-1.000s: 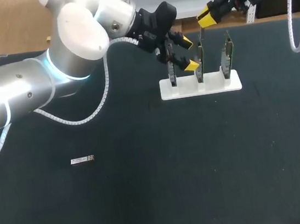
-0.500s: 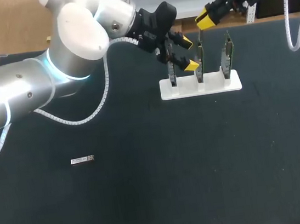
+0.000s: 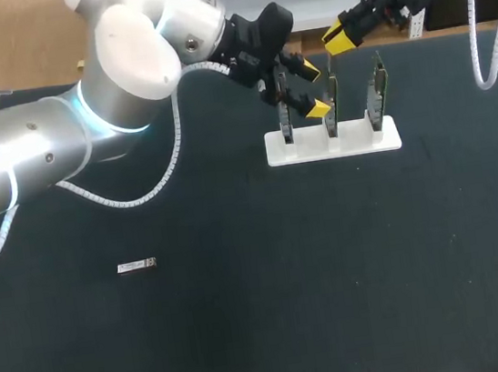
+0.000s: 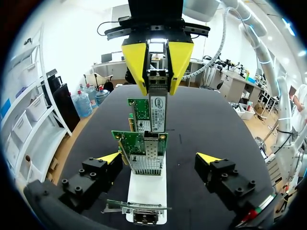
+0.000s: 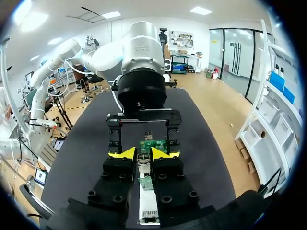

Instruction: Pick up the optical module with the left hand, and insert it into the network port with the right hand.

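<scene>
- The optical module (image 4: 157,108) hangs upright over the white stand (image 3: 333,145). The right gripper (image 5: 142,154) has it pinched tight between both yellow tips, nose down.
- This looks like the insertion step, with pickup and handover apparently done.
- Next, I'd judge, the right arm must square the module to the network port (image 4: 151,146) on the middle card (image 4: 127,140), then press straight in without flexing the card.
- The left gripper (image 4: 159,159) sits at the stand's left end. Its fingers are spread wide and hold nothing, with the card between them untouched.
- The left wrist view shows module against port, which the head view doesn't.
- Only the head view shows a second module (image 3: 137,266), lying flat well left of the stand.
</scene>
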Controlling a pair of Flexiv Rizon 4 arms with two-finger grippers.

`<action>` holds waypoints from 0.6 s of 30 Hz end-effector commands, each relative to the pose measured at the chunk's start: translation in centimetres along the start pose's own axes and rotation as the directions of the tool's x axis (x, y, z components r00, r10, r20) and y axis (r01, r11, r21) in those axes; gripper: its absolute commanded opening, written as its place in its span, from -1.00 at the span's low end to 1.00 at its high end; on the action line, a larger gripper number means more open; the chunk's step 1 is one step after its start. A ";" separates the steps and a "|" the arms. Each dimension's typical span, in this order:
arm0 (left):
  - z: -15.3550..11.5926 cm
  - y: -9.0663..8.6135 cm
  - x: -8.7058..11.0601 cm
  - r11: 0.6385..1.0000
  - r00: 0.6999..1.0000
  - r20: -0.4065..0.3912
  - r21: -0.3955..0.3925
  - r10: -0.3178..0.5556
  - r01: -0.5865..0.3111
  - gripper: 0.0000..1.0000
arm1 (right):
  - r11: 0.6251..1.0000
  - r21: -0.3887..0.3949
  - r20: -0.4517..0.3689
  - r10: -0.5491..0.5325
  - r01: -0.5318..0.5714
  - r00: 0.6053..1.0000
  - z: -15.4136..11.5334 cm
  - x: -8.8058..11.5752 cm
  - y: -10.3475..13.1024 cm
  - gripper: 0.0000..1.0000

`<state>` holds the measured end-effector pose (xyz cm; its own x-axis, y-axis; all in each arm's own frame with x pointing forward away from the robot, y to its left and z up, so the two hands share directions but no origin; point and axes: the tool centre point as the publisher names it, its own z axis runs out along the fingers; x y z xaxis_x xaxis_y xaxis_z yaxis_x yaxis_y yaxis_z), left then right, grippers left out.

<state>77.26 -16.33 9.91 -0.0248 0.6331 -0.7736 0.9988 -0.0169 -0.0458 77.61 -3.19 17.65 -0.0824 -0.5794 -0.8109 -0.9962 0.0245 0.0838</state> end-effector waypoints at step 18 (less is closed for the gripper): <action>-0.1 0.1 -0.1 1.000 1.000 -0.007 0.002 -0.003 0.003 1.00 | 1.000 0.009 -0.019 -0.008 0.008 1.000 0.0 0.5 0.4 -1.00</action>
<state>77.26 -16.33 9.91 -0.0248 0.6331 -0.7736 0.9988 -0.0169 -0.0458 77.40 -3.40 17.30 -0.0741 -0.5950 -0.8003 -0.9969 0.0225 0.0756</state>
